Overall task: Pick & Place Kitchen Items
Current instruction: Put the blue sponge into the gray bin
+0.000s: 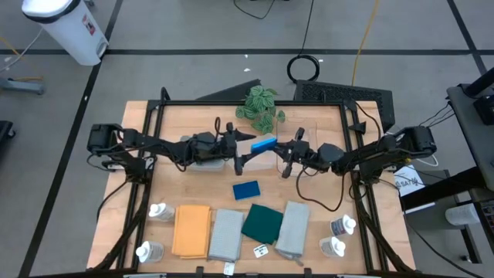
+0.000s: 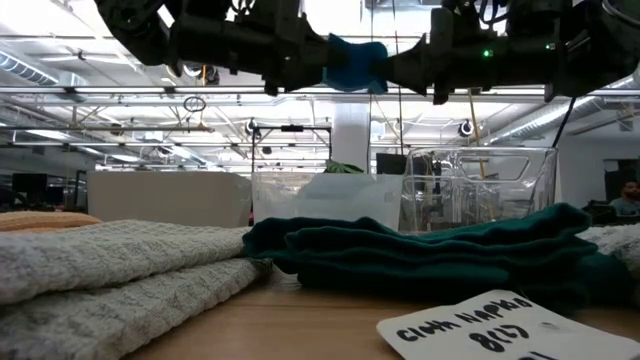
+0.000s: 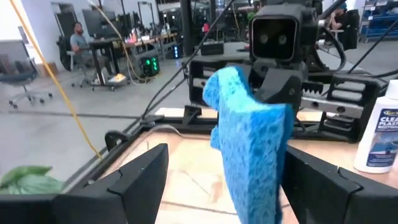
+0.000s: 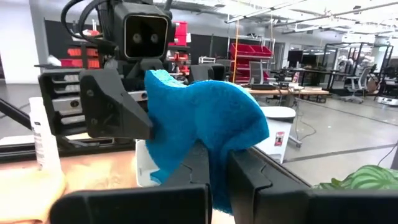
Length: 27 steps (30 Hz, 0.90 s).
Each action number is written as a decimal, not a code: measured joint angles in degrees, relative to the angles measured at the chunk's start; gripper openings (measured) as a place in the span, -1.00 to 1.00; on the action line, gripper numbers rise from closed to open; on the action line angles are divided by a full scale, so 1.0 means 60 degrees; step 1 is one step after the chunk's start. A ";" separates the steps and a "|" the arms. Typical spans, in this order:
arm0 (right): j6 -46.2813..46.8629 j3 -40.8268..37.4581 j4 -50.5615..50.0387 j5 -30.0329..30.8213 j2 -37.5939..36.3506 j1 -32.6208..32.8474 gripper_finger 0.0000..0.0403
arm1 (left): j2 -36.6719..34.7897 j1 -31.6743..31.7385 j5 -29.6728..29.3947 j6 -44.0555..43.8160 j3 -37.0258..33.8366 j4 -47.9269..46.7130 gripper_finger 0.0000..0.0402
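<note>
floor: grey concrete with dark tape lines (image 1: 193, 52) | white cylindrical bin (image 1: 65, 27) | ceiling: bright strip lights (image 2: 120, 130) | red storage shelving (image 4: 245, 59)

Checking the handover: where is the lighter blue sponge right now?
In the high view the lighter blue sponge hangs mid-table, pinched by the right gripper, with the open left gripper facing it, just in front of the plant.

You are seeing two blue sponges, one (image 1: 263, 144) between the grippers, one (image 1: 246, 190) below them; four white bottles (image 1: 158, 211); four folded cloths (image 1: 191, 230); one plant (image 1: 259, 106).
</note>
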 joint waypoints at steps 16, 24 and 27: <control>-0.0170 -0.0009 -0.0250 0.0000 0.0000 -0.0011 -0.96 | -0.0004 -0.0047 0.0109 -0.0198 -0.0004 -0.0130 -0.42; -0.0256 -0.0009 -0.0515 0.0016 -0.0004 -0.0020 -0.86 | -0.0004 -0.0047 0.0137 -0.0194 -0.0010 -0.0159 -0.89; -0.0364 -0.0013 -0.0513 0.0227 -0.0004 -0.0025 -0.76 | -0.0004 -0.0006 0.0130 -0.0287 -0.0012 -0.0153 -0.95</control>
